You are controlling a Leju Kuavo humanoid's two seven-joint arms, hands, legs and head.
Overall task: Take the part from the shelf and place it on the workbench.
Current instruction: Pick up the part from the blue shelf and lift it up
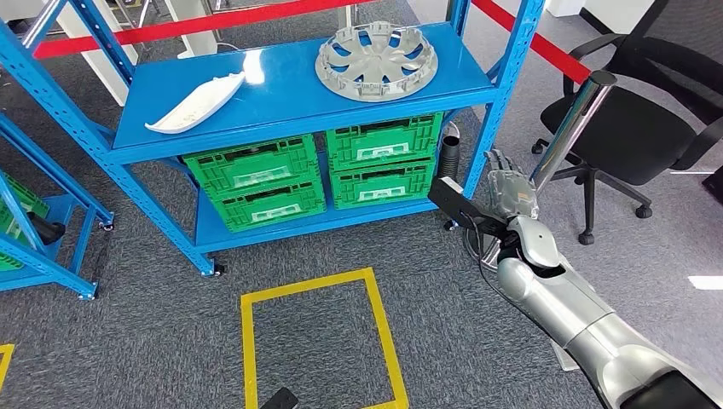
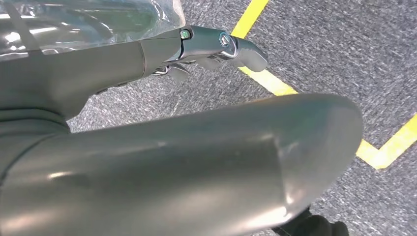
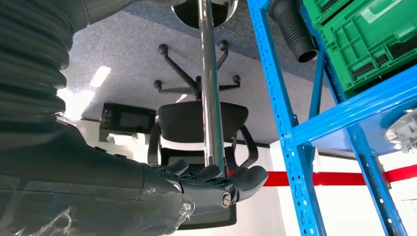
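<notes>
On the top board of the blue shelf (image 1: 298,106) lie a long white curved part (image 1: 198,102) on the left and a round silver wheel cover (image 1: 376,60) on the right. My right hand (image 1: 510,189) is raised beside the shelf's right front post, above the level of the top board, fingers apart and holding nothing. In the right wrist view that hand (image 3: 211,184) is bare, with the blue post (image 3: 282,118) close by and an edge of the wheel cover (image 3: 405,132) showing. My left hand (image 2: 206,49) hangs over the carpet, holding nothing.
Green crates (image 1: 256,179) (image 1: 381,158) fill the lower shelf. A black hose (image 1: 449,153) and a chrome pole (image 1: 571,128) stand by my right hand, with a black office chair (image 1: 631,119) behind. Yellow tape (image 1: 384,324) marks a square on the grey carpet. Another blue rack (image 1: 34,230) stands at left.
</notes>
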